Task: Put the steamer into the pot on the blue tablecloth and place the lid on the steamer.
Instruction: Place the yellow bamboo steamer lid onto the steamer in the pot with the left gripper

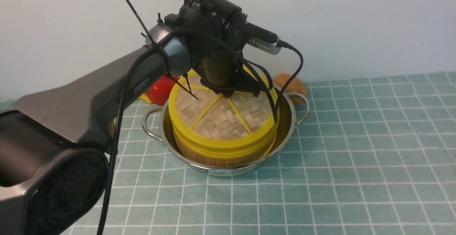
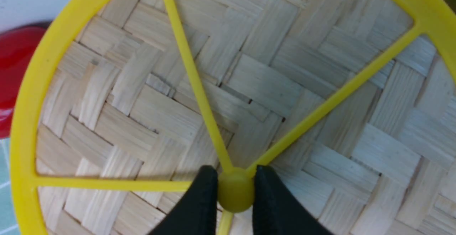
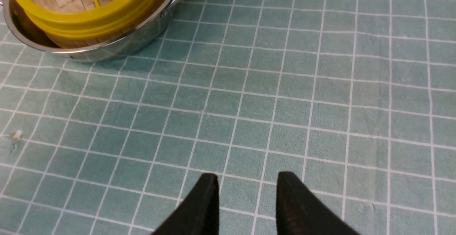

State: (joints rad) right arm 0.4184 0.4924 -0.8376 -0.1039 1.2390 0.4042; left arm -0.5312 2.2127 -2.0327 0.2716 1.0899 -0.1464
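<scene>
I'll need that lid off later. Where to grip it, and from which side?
The raised yellow hub where the spokes meet, from straight above: the lid lies flat on the steamer, and the left pincer is shut on it this way.

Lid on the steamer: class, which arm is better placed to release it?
Left. The left gripper grips the lid by its hub, atop the steamer in the pot; the right gripper hangs open over tablecloth, apart from the pot.

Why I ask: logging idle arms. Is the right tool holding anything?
No, the right tool hangs open above the blue tablecloth with nothing gripped.
</scene>
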